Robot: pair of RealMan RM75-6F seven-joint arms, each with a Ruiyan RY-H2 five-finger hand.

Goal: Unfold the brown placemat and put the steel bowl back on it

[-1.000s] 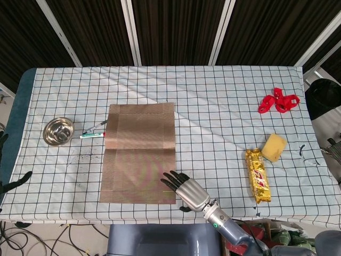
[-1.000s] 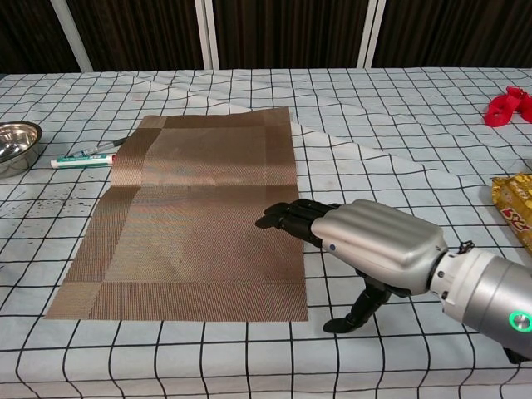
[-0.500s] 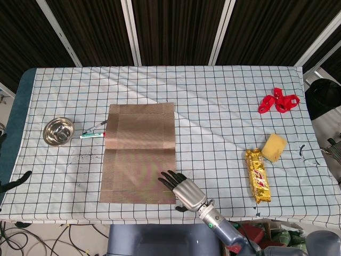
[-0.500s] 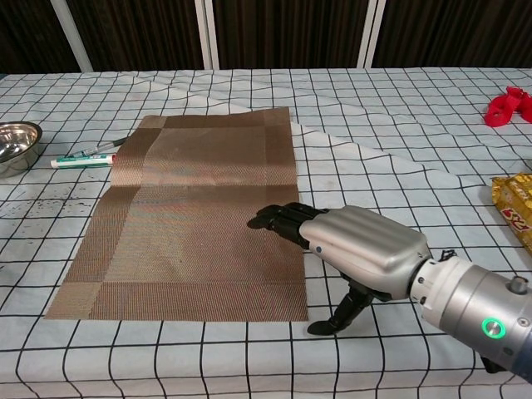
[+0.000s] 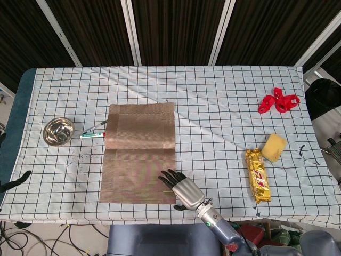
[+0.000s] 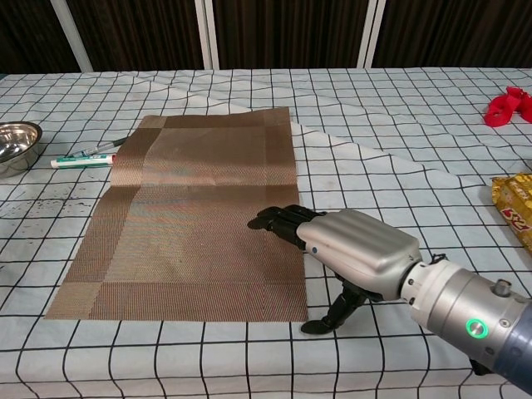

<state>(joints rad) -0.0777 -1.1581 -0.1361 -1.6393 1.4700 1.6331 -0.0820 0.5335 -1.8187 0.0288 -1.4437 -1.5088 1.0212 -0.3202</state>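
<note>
The brown placemat [image 5: 139, 152] lies open and flat on the checked tablecloth, a crease across its middle [image 6: 199, 208]. The steel bowl [image 5: 58, 131] stands upright on the cloth to the left of the mat, at the left edge of the chest view [image 6: 12, 145]. My right hand [image 5: 184, 189] is at the mat's near right corner, fingers stretched out over the mat's edge and thumb down on the cloth [image 6: 349, 245]; it holds nothing. Dark fingers of my left hand [image 5: 16, 180] barely show past the table's left edge.
A marker and a white-green tube [image 5: 93, 133] lie between the bowl and the mat. On the right are a red ring toy [image 5: 278, 101], a yellow sponge [image 5: 274, 147] and a yellow snack packet [image 5: 258, 175].
My right hand has slid slightly left and down toward the table along the mat's corner. The placemat and bowl have not moved.
</note>
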